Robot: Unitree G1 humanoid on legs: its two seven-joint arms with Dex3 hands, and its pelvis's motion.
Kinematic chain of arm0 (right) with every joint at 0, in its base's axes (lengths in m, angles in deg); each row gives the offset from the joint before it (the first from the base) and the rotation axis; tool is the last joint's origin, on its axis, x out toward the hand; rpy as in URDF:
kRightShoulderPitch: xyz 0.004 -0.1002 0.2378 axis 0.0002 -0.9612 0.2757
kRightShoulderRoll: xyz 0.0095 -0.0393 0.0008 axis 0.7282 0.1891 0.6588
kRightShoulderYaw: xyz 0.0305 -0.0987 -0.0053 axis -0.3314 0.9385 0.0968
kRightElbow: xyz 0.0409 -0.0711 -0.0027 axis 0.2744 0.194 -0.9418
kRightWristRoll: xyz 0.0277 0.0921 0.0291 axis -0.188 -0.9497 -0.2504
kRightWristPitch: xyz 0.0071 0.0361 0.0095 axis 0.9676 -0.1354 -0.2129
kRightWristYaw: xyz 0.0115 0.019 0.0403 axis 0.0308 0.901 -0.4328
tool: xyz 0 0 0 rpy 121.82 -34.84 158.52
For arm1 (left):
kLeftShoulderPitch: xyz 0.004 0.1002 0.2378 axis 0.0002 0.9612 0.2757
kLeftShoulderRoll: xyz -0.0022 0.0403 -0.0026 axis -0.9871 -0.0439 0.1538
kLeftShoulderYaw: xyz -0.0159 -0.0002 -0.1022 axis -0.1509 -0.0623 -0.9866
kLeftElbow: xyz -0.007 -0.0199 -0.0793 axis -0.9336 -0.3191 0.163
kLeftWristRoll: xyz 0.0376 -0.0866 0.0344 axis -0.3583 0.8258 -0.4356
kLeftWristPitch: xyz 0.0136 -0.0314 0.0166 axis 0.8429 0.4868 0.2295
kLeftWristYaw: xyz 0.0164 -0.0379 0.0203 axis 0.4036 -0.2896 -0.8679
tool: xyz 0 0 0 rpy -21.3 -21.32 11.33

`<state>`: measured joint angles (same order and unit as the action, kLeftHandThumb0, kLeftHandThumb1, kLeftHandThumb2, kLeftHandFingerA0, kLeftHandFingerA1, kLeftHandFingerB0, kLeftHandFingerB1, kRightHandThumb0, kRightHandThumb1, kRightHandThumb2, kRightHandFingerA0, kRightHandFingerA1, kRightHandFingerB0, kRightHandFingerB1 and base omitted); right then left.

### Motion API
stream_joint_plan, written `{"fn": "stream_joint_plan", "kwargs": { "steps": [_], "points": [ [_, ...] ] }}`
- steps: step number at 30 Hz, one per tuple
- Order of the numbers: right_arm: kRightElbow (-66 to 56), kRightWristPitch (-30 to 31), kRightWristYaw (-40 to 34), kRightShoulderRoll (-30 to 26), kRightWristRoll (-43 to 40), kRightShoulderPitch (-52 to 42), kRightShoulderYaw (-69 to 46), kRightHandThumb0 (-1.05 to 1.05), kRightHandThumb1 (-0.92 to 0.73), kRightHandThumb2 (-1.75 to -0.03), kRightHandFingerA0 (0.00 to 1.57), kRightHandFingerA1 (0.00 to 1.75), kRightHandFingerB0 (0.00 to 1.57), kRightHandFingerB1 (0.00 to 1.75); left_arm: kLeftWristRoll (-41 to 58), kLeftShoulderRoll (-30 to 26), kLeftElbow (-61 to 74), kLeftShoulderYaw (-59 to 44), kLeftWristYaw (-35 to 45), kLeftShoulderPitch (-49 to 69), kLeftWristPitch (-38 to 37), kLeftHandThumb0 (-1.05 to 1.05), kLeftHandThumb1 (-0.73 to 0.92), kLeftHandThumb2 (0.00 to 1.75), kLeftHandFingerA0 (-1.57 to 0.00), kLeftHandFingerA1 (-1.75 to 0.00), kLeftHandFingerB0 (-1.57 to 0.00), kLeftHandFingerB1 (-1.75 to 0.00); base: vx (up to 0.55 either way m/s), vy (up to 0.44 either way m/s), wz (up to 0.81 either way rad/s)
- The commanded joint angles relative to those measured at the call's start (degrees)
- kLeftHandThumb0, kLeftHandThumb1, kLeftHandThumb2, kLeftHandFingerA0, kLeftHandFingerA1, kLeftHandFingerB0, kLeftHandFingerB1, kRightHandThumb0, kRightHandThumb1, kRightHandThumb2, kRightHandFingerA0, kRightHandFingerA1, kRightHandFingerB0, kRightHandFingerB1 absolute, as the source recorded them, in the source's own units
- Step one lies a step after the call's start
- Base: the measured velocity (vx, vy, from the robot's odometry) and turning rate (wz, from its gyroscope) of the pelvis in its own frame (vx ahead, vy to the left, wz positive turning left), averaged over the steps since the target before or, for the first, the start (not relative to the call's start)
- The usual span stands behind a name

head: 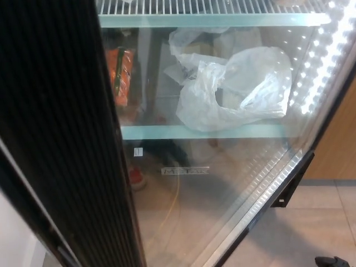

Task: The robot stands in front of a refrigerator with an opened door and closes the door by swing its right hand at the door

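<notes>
A: Head view, looking down at the refrigerator (67,111), its dark ribbed side panel filling the left of the picture. The glass door (233,183) runs across the middle, and through it you can see a crumpled plastic bag (233,92) sitting on a glass shelf (206,132), with an orange packet (122,75) further left.

B: Any sign of the hands?

A: Barely. The left hand isn't in view, and only the edge of the right one is, so there's no telling what the fingers are doing. That's the small dark object (332,261) at the bottom right corner, over the tiled floor (311,222), mostly cut off.

B: So where does the door stand?

A: Its lower edge, with the black hinge bracket (292,186), angles down toward the bottom of the picture. Whether it's fully shut against the cabinet I can't tell from here; the lit strip (320,67) down the right side suggests the interior light is on.

B: And the next move?

A: I'd judge the swing is either spent or not begun. If the door is ajar, the right arm has to come in from the right and push the door's free edge flat toward the cabinet.
</notes>
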<state>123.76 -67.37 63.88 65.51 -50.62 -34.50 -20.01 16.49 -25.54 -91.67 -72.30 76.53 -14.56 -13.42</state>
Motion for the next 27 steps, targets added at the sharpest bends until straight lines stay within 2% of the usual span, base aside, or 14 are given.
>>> {"fn": "stream_joint_plan", "kwargs": {
  "steps": [1, 4, 5, 6, 7, 8, 9, 10, 12, 16, 20, 21, 23, 27],
  "points": [
    [1.7, -11.6, -5.3, -0.8, -1.0, -1.3, -1.5, -0.9, -0.75, -0.84, 0.2, 0.37, 0.21, 0.36, -0.9, -1.8, -2.7, 0.4, 1.5, -0.5, -6.4, -0.55, 0.92, 0.72, -0.3, -0.36, -0.21, -0.33, 0.0, 0.0, 0.0],
    [1.9, -13.1, -7.0, -0.5, -1.0, -1.4, -2.0, -0.9, -0.75, -0.84, 0.2, 0.37, 0.21, 0.36, -0.9, -1.9, -3.2, 0.5, 1.4, -0.8, -7.0, -0.55, 0.92, 0.72, -0.3, -0.36, -0.21, -0.33, 0.0, 0.0, 0.0],
    [-1.1, -18.8, -14.9, 0.8, 1.1, -3.2, -2.4, -0.83, -0.77, -1.11, 0.08, 0.4, 0.09, 0.38, -1.0, -2.1, -3.2, 0.6, 1.4, -0.5, -6.7, -0.56, 0.92, 0.73, -0.29, -0.36, -0.19, -0.32, 0.0, 0.0, 0.0],
    [-4.9, -26.0, -25.0, 2.3, 3.7, -5.3, -2.8, -0.83, -0.77, -1.11, 0.08, 0.4, 0.09, 0.38, -1.2, -2.5, -3.2, 0.7, 1.3, -0.1, -6.4, -0.56, 0.92, 0.73, -0.29, -0.36, -0.19, -0.32, 0.0, 0.0, 0.0],
    [-9.6, -30.6, -28.9, 3.1, 5.7, -7.5, -3.4, -0.78, -0.92, -0.73, 0.06, 0.21, 0.09, 0.23, -1.2, -2.5, -3.4, 0.7, 1.4, 0.2, -6.9, -0.56, 0.92, 0.73, -0.29, -0.36, -0.2, -0.33, 0.0, 0.0, 0.0],
    [-13.0, -32.9, -29.6, 3.6, 6.6, -8.7, -3.9, -0.83, -0.8, -1.12, 0.05, 0.2, 0.11, 0.26, -1.1, -2.4, -3.5, 0.6, 1.4, 0.2, -7.2, -0.56, 0.92, 0.73, -0.29, -0.36, -0.2, -0.33, 0.0, 0.0, 0.0],
    [-15.2, -34.1, -29.7, 4.1, 6.8, -9.4, -4.3, -0.83, -0.8, -1.12, 0.05, 0.2, 0.11, 0.26, -0.9, -2.4, -3.6, 0.5, 1.5, 0.1, -7.2, -0.56, 0.92, 0.73, -0.29, -0.36, -0.2, -0.33, 0.0, 0.0, 0.0],
    [-21.9, -36.1, -30.0, 5.0, 9.1, -10.9, -5.0, -0.74, -0.74, -1.1, 0.0, 0.22, 0.03, 0.25, -1.0, -2.5, -3.6, 0.6, 1.4, 0.0, -7.1, -0.57, 0.92, 0.73, -0.29, -0.36, -0.19, -0.33, 0.0, 0.0, 0.0],
    [-36.0, -39.2, -29.8, 6.8, 13.8, -13.8, -6.0, -0.78, -0.77, -1.12, 0.0, 0.17, 0.04, 0.21, -1.1, -2.5, -3.6, 0.7, 1.4, -0.6, -6.1, -0.57, 0.92, 0.73, -0.26, -0.35, -0.18, -0.32, 0.0, 0.0, 0.0],
    [-56.3, -40.7, -26.5, 10.3, 19.8, -17.8, -6.4, -0.8, -0.79, -1.12, 0.0, 0.16, 0.02, 0.19, -0.8, -2.5, -3.7, 0.4, 1.8, -1.2, -5.8, -0.55, 0.92, 0.72, -0.28, -0.36, -0.2, -0.33, 0.0, 0.0, 0.0],
    [-60.5, -40.9, -26.8, 11.2, 22.3, -18.7, -6.6, -0.8, -0.79, -1.12, 0.0, 0.16, 0.02, 0.19, -0.2, -2.4, -3.7, -0.1, 2.2, -0.9, -6.5, -0.55, 0.92, 0.72, -0.28, -0.36, -0.2, -0.33, 0.0, 0.0, 0.0],
    [-66.3, -41.0, -24.8, 13.0, 22.6, -19.9, -5.4, -0.89, -0.79, -1.11, 0.05, 0.1, 0.07, 0.15, -0.5, -2.4, -3.9, 0.1, 1.8, -0.8, -6.5, -0.58, 0.92, 0.74, -0.3, -0.36, -0.21, -0.33, 0.0, 0.0, 0.0],
    [-79.7, -40.0, -19.0, 16.4, 22.0, -22.3, -0.8, -0.86, -0.73, -1.07, 0.07, 0.12, 0.08, 0.19, -1.5, -2.9, -3.9, 0.9, 1.0, -0.2, -6.9, -0.57, 0.92, 0.75, -0.28, -0.36, -0.19, -0.33, 0.0, 0.0, 0.0],
    [-81.0, -39.3, -18.6, 16.6, 22.1, -22.8, -0.3, -0.86, -0.73, -1.07, 0.07, 0.12, 0.08, 0.19, -1.6, -2.9, -3.9, 1.0, 1.0, -0.2, -7.0, -0.57, 0.92, 0.75, -0.28, -0.36, -0.19, -0.33, 0.0, 0.0, 0.0]
  ]
}}
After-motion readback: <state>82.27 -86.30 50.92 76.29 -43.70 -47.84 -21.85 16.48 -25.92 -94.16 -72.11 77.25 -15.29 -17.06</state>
